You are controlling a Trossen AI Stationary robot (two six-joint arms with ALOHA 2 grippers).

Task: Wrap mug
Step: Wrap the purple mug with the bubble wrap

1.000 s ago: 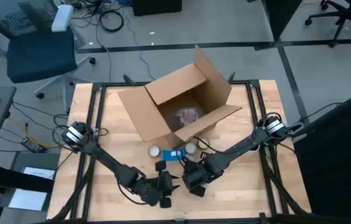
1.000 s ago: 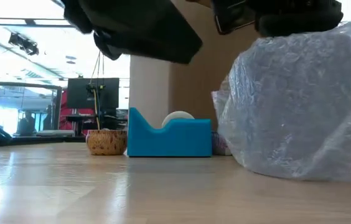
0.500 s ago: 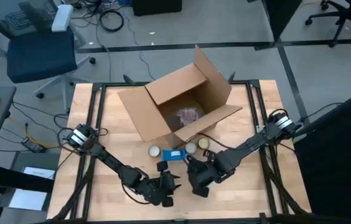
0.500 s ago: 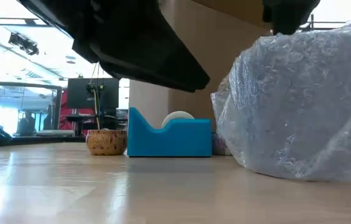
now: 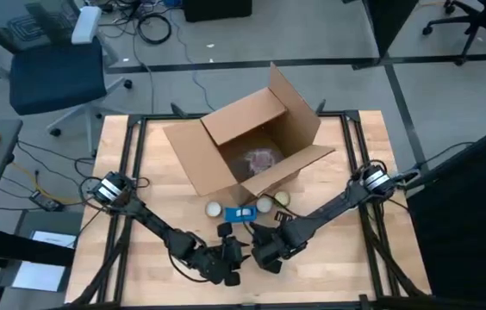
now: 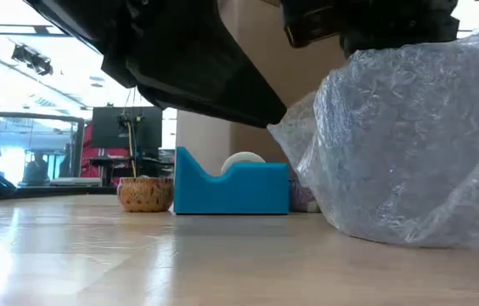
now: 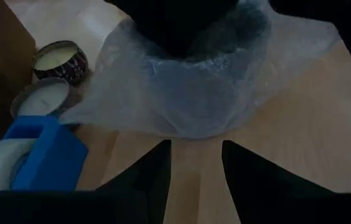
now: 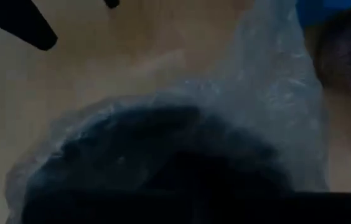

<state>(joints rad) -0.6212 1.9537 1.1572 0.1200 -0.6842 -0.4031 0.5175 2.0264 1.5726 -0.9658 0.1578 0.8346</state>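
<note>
Wrapping well along: mug bundle (image 6: 414, 144) sits swathed in bubble wrap on the table's near edge, untaped. Right gripper (image 5: 264, 250) presses its top, grip unclear; left gripper (image 7: 195, 163) parted, empty. Tape dispenser (image 6: 229, 189) waits nearby.

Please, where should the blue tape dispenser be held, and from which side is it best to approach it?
Probably from above, closing across the two long flat sides of the blue tape dispenser. It stands upright on the table and its top is free. The cardboard box behind it and the bubble-wrapped bundle beside it crowd any level approach.
</note>
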